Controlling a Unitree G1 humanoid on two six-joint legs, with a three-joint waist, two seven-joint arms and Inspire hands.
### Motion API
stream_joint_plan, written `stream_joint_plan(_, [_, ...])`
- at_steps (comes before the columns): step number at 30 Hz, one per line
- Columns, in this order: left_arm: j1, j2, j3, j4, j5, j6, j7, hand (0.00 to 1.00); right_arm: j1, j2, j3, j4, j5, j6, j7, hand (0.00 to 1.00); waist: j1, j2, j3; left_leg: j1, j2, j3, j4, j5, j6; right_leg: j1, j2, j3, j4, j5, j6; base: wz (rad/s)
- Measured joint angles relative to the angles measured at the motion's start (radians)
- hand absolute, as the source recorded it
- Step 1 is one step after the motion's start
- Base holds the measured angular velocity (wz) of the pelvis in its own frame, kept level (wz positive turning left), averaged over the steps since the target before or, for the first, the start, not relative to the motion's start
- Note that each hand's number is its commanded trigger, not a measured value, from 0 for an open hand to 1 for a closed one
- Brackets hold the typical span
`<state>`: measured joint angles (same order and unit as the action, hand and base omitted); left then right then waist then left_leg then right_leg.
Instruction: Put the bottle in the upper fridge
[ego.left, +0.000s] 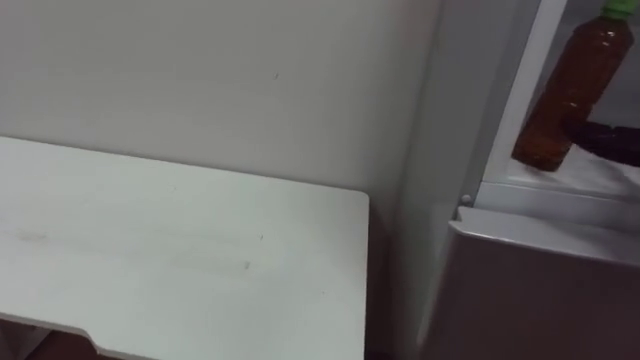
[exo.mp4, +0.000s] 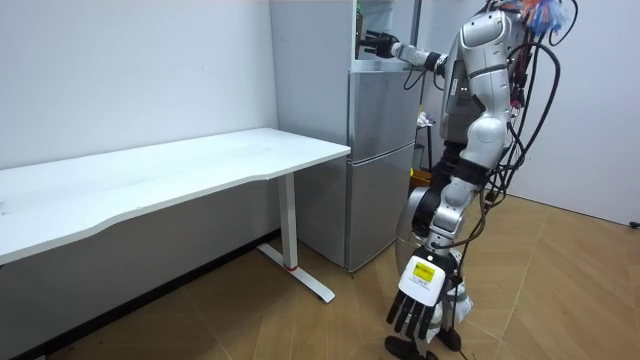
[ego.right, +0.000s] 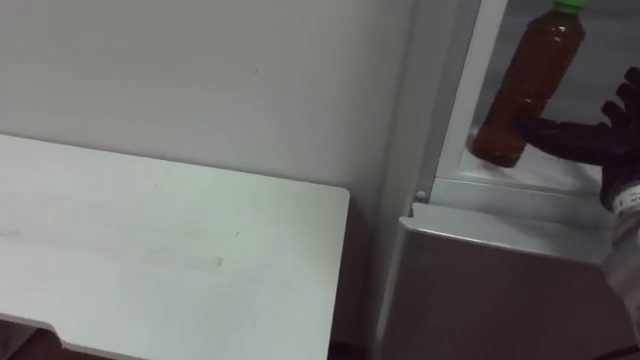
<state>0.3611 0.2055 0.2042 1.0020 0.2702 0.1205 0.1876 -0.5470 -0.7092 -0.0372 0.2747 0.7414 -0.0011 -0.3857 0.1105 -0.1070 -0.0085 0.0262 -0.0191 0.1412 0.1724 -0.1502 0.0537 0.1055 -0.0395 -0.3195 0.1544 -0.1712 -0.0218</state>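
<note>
stance: the robot stood facing the fridge (exo.mp4: 380, 150), past the end of a white table (exo.mp4: 200, 165).
bottle: a brown drink bottle (ego.right: 525, 85) with a green cap (ego.right: 568, 6) was inside the upper compartment (ego.right: 600, 45), its base on the shelf (ego.right: 545, 175) near the front edge. it ran in line with the compartment's side edge, so it was judged upright.
right hand: the right hand (ego.right: 585, 137) reached in from the right. its fingers were mostly straight and spread, with one dark fingertip (ego.right: 545, 128) against the bottle's lower body. none was seen curled round the bottle.
left hand: the left hand (exo.mp4: 412, 305) hung low at the robot's side, fingers relaxed and holding nothing.
weight: the bottle looked filled almost to the neck. it was judged moderately heavy, with liquid that would shift if it tipped.
surface: smooth plastic, judged slippery and slightly yielding under pressure, not fragile.
hold point: judged best round the mid body below the shoulder, fingers and thumb on opposite sides. the cap was too narrow for a sure hold.
risk: tall and narrow-based, standing close to the shelf edge. a brush from the fingers could topple it.
</note>
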Motion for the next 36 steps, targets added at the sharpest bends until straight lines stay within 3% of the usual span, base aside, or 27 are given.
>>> stream_joint_plan(3, [-0.006,-0.004,-0.005,0.009,-0.001,-0.004,0.007,0.00,0.043,0.026,0.000,-0.101,-0.087,-0.006,-0.014,0.00,-0.005,0.010,-0.0013,0.001,0.002,0.008,-0.002,0.000,0.000,0.002,0.001,0.007,0.003,0.001,-0.001,-0.08])
stream_joint_plan(6, [-0.022,-0.005,-0.033,0.013,-0.002,-0.004,0.007,0.00,0.090,0.078,0.000,-0.204,-0.152,-0.007,-0.021,0.00,-0.010,0.023,-0.0005,0.007,0.005,0.016,-0.001,-0.001,-0.001,-0.003,0.001,0.017,0.013,0.001,-0.002,-0.10])
stream_joint_plan(10, [-0.060,-0.008,-0.074,0.044,-0.006,-0.007,0.023,0.00,0.229,0.164,0.006,-0.373,-0.313,-0.028,-0.040,0.00,-0.012,0.033,0.0042,0.012,0.007,0.028,-0.001,-0.001,-0.001,-0.011,0.000,0.026,0.012,0.000,-0.003,-0.07])
stream_joint_plan(14, [-0.082,-0.011,-0.121,0.062,-0.007,-0.020,0.026,0.00,0.310,0.231,0.007,-0.412,-0.323,-0.033,-0.050,0.00,-0.025,0.034,0.0053,0.012,0.010,0.057,-0.001,-0.001,0.000,-0.025,0.005,0.070,0.014,-0.002,-0.004,-0.23])
stream_joint_plan(18, [-0.093,-0.012,-0.148,0.068,-0.005,-0.030,0.030,0.00,0.353,0.258,0.003,-0.466,-0.319,-0.033,-0.070,0.00,-0.055,0.037,0.0041,0.006,0.011,0.072,-0.003,-0.001,0.001,-0.037,0.006,0.080,0.013,0.005,-0.002,-0.13])
stream_joint_plan(23, [-0.098,-0.021,-0.174,0.103,-0.004,-0.059,0.048,0.00,0.472,0.347,0.002,-0.597,-0.386,-0.085,-0.080,0.00,-0.082,0.057,0.0052,0.021,0.013,0.093,-0.009,-0.008,0.001,-0.036,0.012,0.111,0.012,0.007,-0.001,-0.16])
stream_joint_plan(28, [-0.100,-0.045,-0.187,0.130,-0.005,-0.066,0.046,0.00,0.517,0.368,0.000,-0.612,-0.424,-0.093,-0.091,0.00,-0.102,0.078,-0.0016,0.025,0.015,0.107,-0.009,-0.018,0.002,-0.045,0.013,0.129,0.013,0.007,0.000,-0.16])
stream_joint_plan(33, [-0.110,-0.046,-0.190,0.130,-0.006,-0.067,0.046,0.00,0.584,0.415,-0.017,-0.641,-0.439,-0.121,-0.091,0.00,-0.109,0.088,0.0018,0.026,0.017,0.110,-0.010,-0.020,-0.001,-0.044,0.016,0.132,0.013,0.007,0.000,-0.01])
stream_joint_plan(36, [-0.119,-0.045,-0.213,0.127,-0.032,-0.077,0.046,0.00,0.672,0.453,-0.010,-0.643,-0.477,-0.129,-0.091,0.00,-0.108,0.087,0.0012,0.024,0.020,0.122,-0.009,-0.022,-0.001,-0.052,0.018,0.147,0.017,0.004,-0.001,-0.09])
